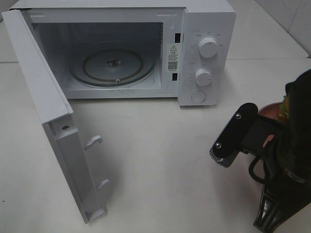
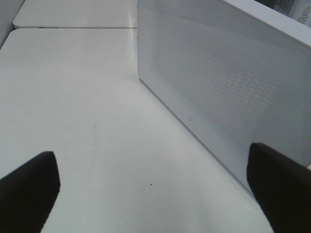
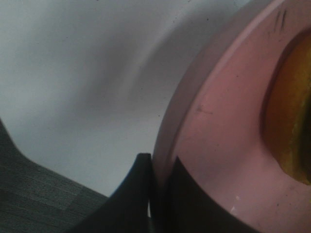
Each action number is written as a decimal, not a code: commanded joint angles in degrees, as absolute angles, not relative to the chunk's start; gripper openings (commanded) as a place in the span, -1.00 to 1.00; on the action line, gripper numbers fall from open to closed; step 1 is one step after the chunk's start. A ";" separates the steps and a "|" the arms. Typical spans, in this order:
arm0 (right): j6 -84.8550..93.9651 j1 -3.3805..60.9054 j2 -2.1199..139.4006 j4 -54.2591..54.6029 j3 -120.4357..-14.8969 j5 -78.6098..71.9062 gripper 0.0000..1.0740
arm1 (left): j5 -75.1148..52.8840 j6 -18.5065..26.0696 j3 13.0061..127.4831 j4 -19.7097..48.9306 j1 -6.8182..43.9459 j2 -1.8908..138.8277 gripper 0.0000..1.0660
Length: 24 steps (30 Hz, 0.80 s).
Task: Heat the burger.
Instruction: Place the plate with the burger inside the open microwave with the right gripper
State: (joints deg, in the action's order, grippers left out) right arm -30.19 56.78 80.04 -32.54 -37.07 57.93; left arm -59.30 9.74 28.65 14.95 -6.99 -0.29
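Burger first: where is it? (A)

On the pink plate, toward one side of it. The right wrist view catches only a golden-brown edge of the bun, close up and blurred. From the high camera the plate is a reddish sliver near the right edge of the table. It is mostly hidden behind the black right arm and well apart from the microwave. (B)

And the right gripper? (A)

Pressed together on the plate's rim. 1 finger is on the outer side of the rim, the other on the plate's inner face, with the rim pinched between them. It touches the plate only, not the burger. I cannot tell whether the plate rests on the table or hangs just above it. (B)

The left gripper? (A)

Spread wide, holding nothing. Its 2 dark fingertips stand far apart above bare tabletop, near a white panel with a fine dotted pattern. (B)

The microwave itself? (A)

Its door is swung fully out toward the left of the high view, so the cavity stands open. The round glass turntable is in plain sight on the cavity floor. 2 round knobs are stacked on the control panel at the right, with a round button below them. (B)
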 commanded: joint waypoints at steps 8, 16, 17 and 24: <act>-26.93 65.43 79.35 -36.04 -36.96 59.93 -1.00 | -58.84 9.85 28.48 15.24 -6.82 -0.80 0.92; -21.08 68.24 79.35 -39.48 -36.96 59.24 -1.00 | -58.84 9.85 28.48 15.24 -6.82 -0.80 0.92; -19.82 68.24 79.35 -40.97 -36.96 58.38 -1.00 | -58.84 9.85 28.48 15.24 -6.82 -0.80 0.92; -14.78 68.24 79.35 -43.37 -36.96 53.57 -1.00 | -58.84 9.85 28.48 15.24 -6.82 -0.80 0.92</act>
